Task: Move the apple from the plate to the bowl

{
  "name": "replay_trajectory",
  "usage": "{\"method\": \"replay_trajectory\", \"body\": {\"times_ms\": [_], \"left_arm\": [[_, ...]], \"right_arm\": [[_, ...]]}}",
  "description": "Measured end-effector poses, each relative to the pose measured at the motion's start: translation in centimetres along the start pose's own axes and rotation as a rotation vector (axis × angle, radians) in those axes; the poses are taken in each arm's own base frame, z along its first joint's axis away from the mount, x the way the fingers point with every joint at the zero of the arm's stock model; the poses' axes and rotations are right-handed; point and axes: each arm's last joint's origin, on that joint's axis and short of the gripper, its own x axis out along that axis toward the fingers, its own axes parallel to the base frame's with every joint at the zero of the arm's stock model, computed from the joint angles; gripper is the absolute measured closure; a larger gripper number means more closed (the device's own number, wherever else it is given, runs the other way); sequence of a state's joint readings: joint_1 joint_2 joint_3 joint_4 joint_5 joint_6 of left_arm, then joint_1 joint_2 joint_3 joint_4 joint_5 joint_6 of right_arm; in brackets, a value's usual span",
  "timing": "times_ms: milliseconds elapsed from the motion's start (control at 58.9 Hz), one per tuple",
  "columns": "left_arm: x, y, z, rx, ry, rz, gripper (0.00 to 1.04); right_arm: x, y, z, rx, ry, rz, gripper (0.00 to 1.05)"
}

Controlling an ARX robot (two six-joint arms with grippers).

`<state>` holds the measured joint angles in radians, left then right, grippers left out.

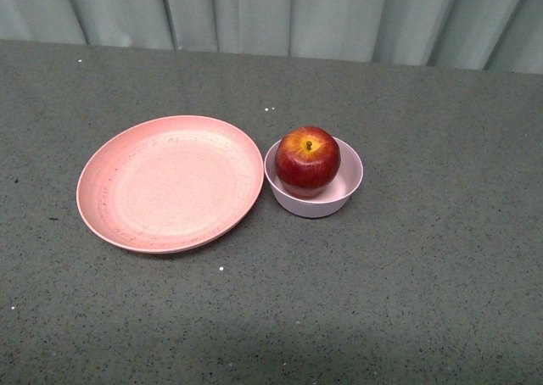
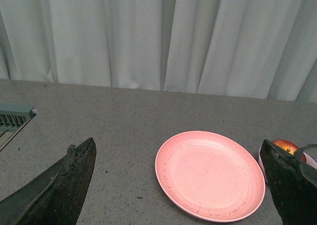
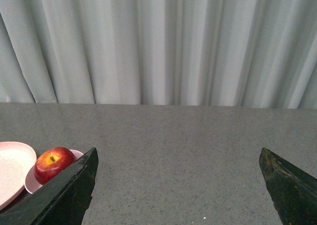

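Near edge of the tabletop [image 1: 407,317]: bare grey speckled surface, a few white flecks, nothing on it in the front view. Further in, around mid-depth, the plate [image 1: 170,183] lies flat, salmon-pink, faint dark speckles along its inner rim, nothing on it. Just beside it, toward the right edge, the bowl [image 1: 314,178], small and pale pink-lilac; the two rims are very close, contact not certain. The apple [image 1: 307,160] sits inside the bowl, its upper half standing above the rim. Upright: stem and yellow-orange patch on top, stem-to-base axis roughly vertical, perhaps tipped slightly toward the camera. Pale grey-green pleated curtain [image 1: 280,16] hangs along the far edge of the tabletop, filling the background. Neither arm shows in the front view. Left end effector [image 2: 178,185]: dark fingers [image 2: 59,190] spread wide, nothing between them, held over the tabletop short of the plate; a grey slatted object [image 2: 12,117] shows at the frame's margin. Right end effector [image 3: 178,185]: fingers [image 3: 290,188] likewise spread wide, gripping nothing, well apart from the bowl.
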<state>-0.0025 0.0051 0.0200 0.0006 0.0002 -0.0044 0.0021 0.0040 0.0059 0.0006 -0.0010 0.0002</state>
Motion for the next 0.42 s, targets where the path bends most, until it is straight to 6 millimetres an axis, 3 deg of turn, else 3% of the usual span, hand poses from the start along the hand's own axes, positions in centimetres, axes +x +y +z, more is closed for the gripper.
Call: {"method": "replay_trajectory", "body": {"times_ms": [425], "left_arm": [[0.0, 0.0, 0.0, 0.0, 0.0, 0.0, 0.07]], "right_arm": [[0.0, 0.0, 0.0, 0.0, 0.0, 0.0, 0.09]]}}
